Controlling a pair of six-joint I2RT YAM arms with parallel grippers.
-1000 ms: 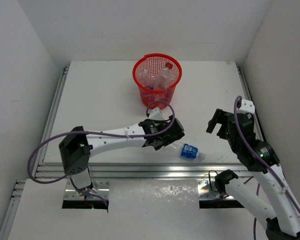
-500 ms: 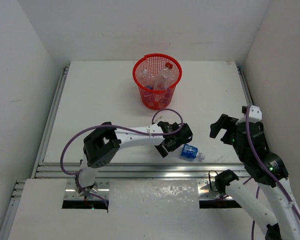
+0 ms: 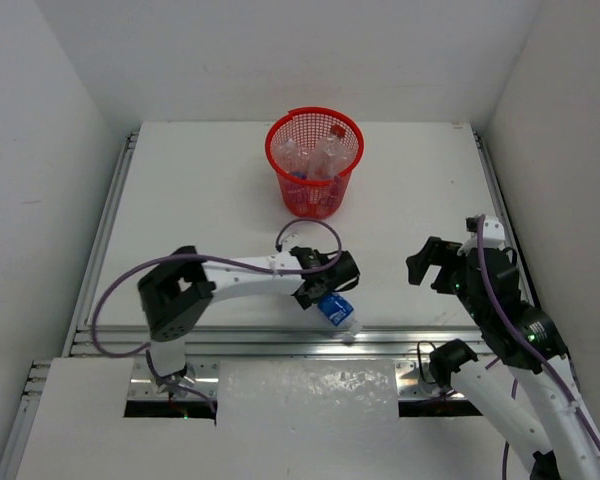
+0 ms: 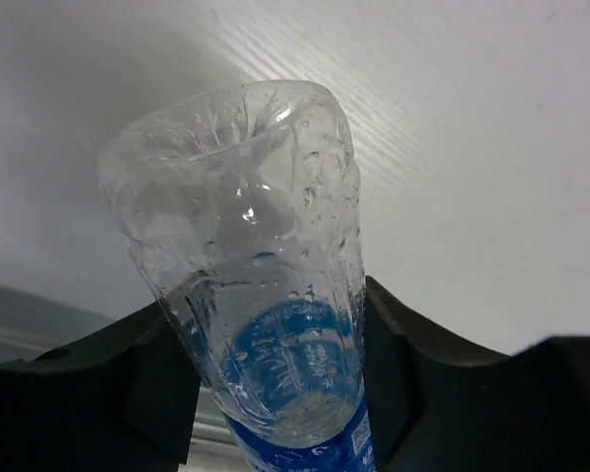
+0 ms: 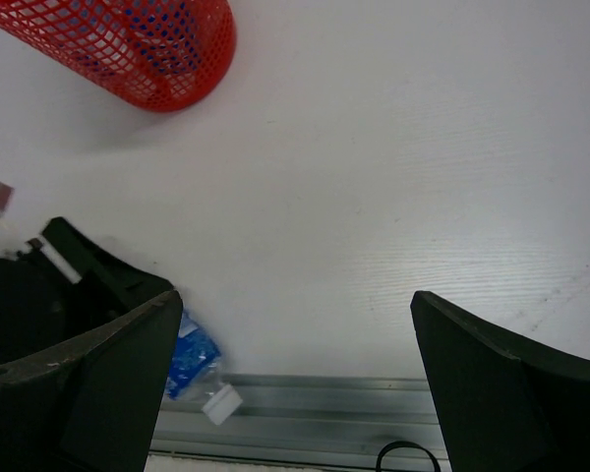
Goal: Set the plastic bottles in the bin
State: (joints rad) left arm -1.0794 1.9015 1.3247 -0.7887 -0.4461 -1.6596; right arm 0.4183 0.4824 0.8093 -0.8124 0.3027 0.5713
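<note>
Blue-labelled plastic bottle (image 3: 335, 308) clamped crosswise between both fingers (image 4: 157, 393) of the left gripper (image 3: 330, 292), gripped at the clear lower body near the base. Ribbed clear base raised and projecting beyond the fingers in the left wrist view. White cap (image 3: 352, 328) pointing down toward the aluminium rail (image 3: 230, 338) at the near edge of the table (image 3: 200, 200). Water droplets on the inside of the bottle wall. Contact between bottle and table: not determinable.

Released state at the right gripper (image 3: 430, 268): jaws spread wide, nothing between them. Position: well apart from the gripped bottle, to its right, above the table surface.

Red mesh bin (image 3: 325, 205) upright near the far centre of the table, well apart from both grippers. Contents: several clear plastic bottles (image 3: 315, 160) leaning inside, blue label portions visible through the mesh. Exact count not determinable.

Label on the gripped bottle: blue with white print and a small square code patch. Text too small and too curved to read.
</note>
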